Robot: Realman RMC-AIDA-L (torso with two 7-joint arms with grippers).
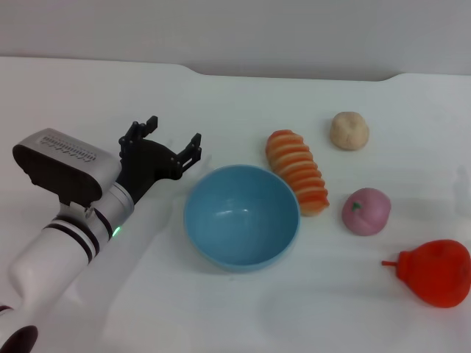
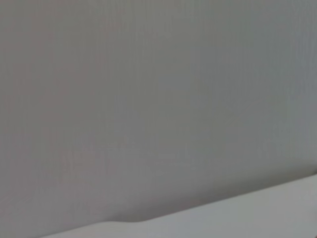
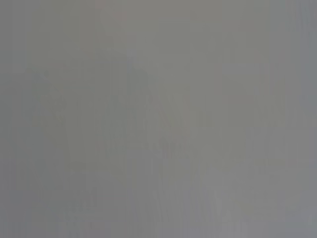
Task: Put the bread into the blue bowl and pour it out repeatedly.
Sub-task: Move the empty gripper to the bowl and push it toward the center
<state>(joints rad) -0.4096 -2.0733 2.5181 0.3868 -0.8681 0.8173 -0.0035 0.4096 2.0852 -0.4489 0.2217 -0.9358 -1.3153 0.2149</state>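
Nearest the head camera, the left arm's white forearm rises from the near left corner of the white desk (image 1: 221, 316), running up to a grey wrist housing and ending in the black left gripper (image 1: 172, 134). Its jaws are spread apart with nothing between them, the fingertips aimed toward the far edge, and it sits just off the left side of the blue bowl (image 1: 241, 216) without touching it, as far as can be seen.

Toward the near right corner lies a red pear-shaped fruit (image 1: 436, 272). The blue bowl stands upright around the middle of the desk, its hollow bare. Beyond the red fruit, to the right of the bowl, rests a pink peach-like fruit (image 1: 366, 211) with a small green mark on top.

Farther back, the bread (image 1: 296, 171) lies on the desk striped side up, outside the bowl, set at a slant with its near end close against the bowl's far right rim; whether they touch cannot be told. Closest to the far edge, beyond the bread on the right, sits a small round beige bun (image 1: 349, 130).

From the left wrist, only a grey wall and a strip of the desk's edge appear. The right wrist view is a plain grey blur, and the right gripper is nowhere to be seen.
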